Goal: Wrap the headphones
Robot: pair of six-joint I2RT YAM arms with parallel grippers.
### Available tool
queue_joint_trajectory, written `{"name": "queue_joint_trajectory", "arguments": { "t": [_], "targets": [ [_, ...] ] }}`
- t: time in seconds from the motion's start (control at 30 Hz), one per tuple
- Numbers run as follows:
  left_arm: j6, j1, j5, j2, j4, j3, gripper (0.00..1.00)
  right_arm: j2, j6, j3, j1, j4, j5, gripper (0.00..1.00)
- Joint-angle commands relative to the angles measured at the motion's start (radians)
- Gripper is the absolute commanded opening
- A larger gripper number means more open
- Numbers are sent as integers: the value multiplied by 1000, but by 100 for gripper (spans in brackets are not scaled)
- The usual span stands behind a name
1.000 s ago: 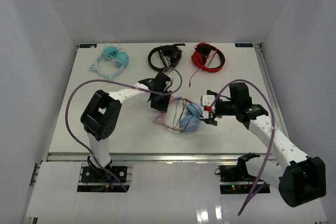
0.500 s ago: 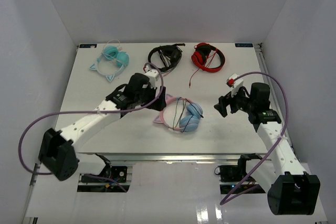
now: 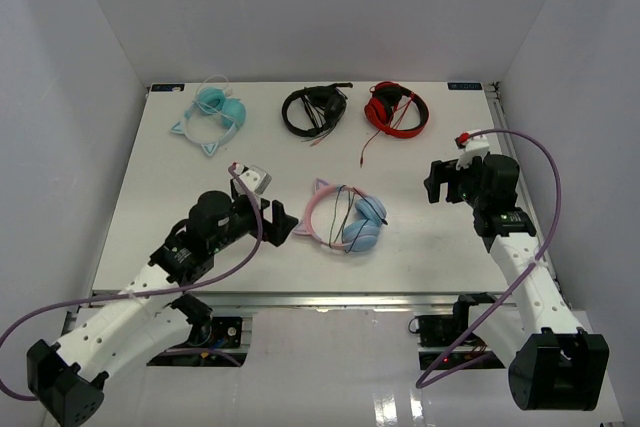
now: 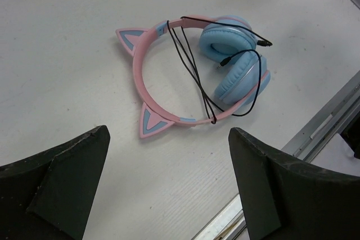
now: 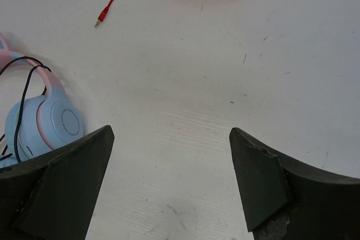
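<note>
The headphones lie flat near the middle of the table, with a pink cat-ear headband and light blue ear cups folded together. Their thin black cable is looped across the headband and around the cups. My left gripper hovers just left of them, open and empty; in the left wrist view the headphones sit ahead of my left gripper. My right gripper is open and empty, well to their right. The right wrist view shows one blue cup at the left edge, beside my right gripper.
Along the far edge lie teal cat-ear headphones, black headphones and red headphones. A red cable with its plug trails from the red pair. The table's metal front rail runs close to the headphones.
My left gripper has let go, opened wide and drawn back to the near left of the headphones. My right arm has pulled away to the right and farther back.
</note>
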Motion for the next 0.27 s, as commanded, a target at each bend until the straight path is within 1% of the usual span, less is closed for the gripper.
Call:
{"name": "queue_joint_trajectory", "arguments": {
  "t": [0.0, 0.23],
  "targets": [
    [14, 4, 20, 52, 6, 23, 98, -30, 13, -30, -7, 50, 13, 90],
    [7, 4, 14, 37, 7, 17, 98, -61, 1, -68, -12, 80, 13, 90]
  ]
}}
